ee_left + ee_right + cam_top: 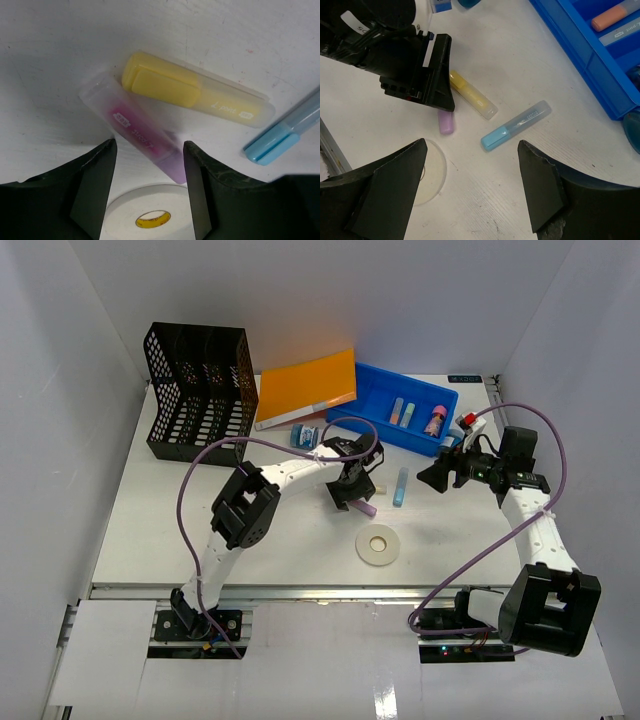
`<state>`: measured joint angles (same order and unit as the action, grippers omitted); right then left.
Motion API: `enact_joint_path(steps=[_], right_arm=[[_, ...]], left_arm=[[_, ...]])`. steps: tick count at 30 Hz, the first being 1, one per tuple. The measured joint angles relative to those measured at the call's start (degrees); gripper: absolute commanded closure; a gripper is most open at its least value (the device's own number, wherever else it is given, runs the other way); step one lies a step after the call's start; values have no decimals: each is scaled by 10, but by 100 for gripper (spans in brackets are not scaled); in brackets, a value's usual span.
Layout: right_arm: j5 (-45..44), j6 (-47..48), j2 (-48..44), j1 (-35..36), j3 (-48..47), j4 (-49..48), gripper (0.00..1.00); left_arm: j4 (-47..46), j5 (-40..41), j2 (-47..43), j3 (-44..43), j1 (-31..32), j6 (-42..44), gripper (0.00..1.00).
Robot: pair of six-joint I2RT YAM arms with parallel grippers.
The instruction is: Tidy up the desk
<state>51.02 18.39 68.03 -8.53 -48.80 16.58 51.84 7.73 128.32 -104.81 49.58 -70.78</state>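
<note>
The white desk [180,530] carries three highlighters near its middle. My left gripper [352,492] is open, low over the purple highlighter [365,509]. In the left wrist view the purple highlighter [135,132] lies slanted between the fingers of the left gripper [150,150], its cap end close to the right finger. The yellow highlighter [195,95] touches it just beyond. The blue highlighter [285,135] lies to the right. My right gripper [437,477] is open and empty, above the desk right of the blue highlighter [401,486]. Its wrist view shows the right gripper [472,150] and the blue highlighter [517,125].
A white tape roll [379,546] lies just near of the highlighters. A blue tray [380,390] with several markers sits at the back right. An orange folder [307,388] and a black mesh file rack [200,390] stand at the back left. A small blue item [305,435] lies near the folder.
</note>
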Motion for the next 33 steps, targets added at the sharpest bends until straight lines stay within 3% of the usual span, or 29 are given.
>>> enact_joint_path(steps=[8, 20, 26, 33], right_arm=[[15, 0, -1, -10, 0, 0, 21], [33, 0, 0, -20, 0, 1, 21], [86, -10, 25, -20, 0, 4, 23], [156, -76, 63, -19, 13, -23, 19]], left_arm=[[60, 29, 30, -44, 0, 2, 54], [14, 59, -56, 97, 2, 56, 89], [-80, 49, -136, 194, 15, 167, 100], [-324, -58, -289, 339, 24, 311, 100]])
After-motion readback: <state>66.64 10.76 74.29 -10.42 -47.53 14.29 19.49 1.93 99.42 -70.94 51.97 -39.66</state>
